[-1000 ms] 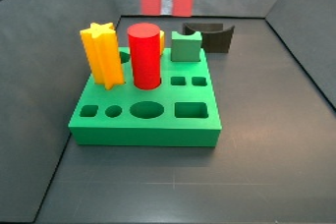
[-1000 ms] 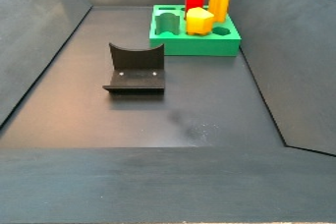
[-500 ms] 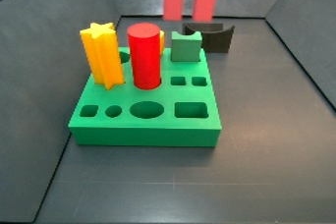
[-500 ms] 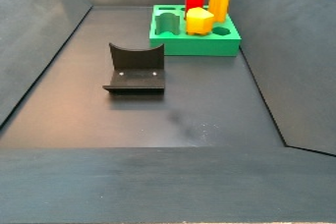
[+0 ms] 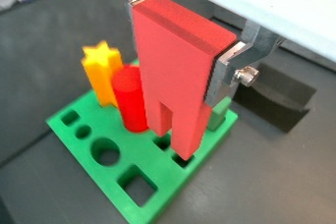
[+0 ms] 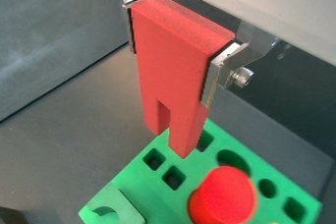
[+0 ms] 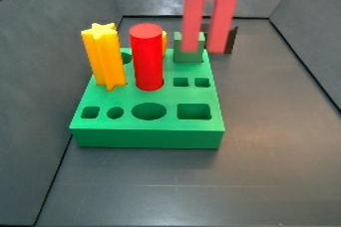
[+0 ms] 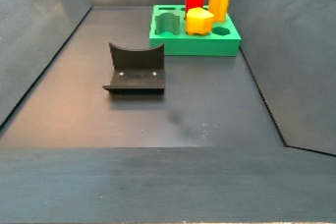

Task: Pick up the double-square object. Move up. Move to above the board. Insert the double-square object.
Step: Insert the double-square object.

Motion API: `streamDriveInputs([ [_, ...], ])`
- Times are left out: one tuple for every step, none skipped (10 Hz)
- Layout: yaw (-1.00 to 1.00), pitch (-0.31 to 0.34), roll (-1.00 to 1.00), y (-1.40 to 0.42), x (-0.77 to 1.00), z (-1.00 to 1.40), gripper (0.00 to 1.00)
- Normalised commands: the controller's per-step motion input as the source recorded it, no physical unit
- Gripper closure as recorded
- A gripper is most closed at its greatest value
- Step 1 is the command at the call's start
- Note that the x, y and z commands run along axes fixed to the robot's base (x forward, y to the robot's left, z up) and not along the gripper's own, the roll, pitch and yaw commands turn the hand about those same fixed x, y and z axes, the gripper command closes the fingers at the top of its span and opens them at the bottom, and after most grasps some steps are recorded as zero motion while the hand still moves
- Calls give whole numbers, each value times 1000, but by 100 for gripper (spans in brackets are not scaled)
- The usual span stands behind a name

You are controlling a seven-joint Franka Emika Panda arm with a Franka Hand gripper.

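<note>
Double-square object [image 5: 178, 76], clamped in the claw [image 5: 184, 41], has descended since a second ago and now hangs over the board [image 7: 147, 112], nearly ready for insertion

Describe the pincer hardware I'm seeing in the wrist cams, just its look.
In both wrist views the pincer has flat silver metal plate fingers, one bolted on with a visible silver screw and washer. A pale grey-white housing sits above them. No cables or markings show. The side views do not show the pincer.

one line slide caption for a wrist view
Gripper holds the double-square object above the board.
</note>
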Motion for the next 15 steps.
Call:
streamDriveInputs([
  [169,-129,131,57,0,-766,100],
  [320,-283,0,220,-94,-654,100],
  [157,-223,-26,186,-226,-429,100],
  [0,-53,0,143,-343,-186,100],
  [0,-34,0,91,-283,-194,100],
  [0,-170,-89,83,-323,-326,100],
  [0,-153,-74,0,-226,-289,100],
  [-40,-87,-100,0,0,-286,100],
  [-77,-31,-89,0,97,-234,100],
  [-57,-9,-40,9,111,-229,100],
  [0,-19,0,83,74,-234,100],
  [151,-41,51,60,0,-280,100],
  [280,-90,109,43,0,-320,100],
  [231,-57,91,34,0,-334,100],
  [0,-51,0,0,0,-340,100],
])
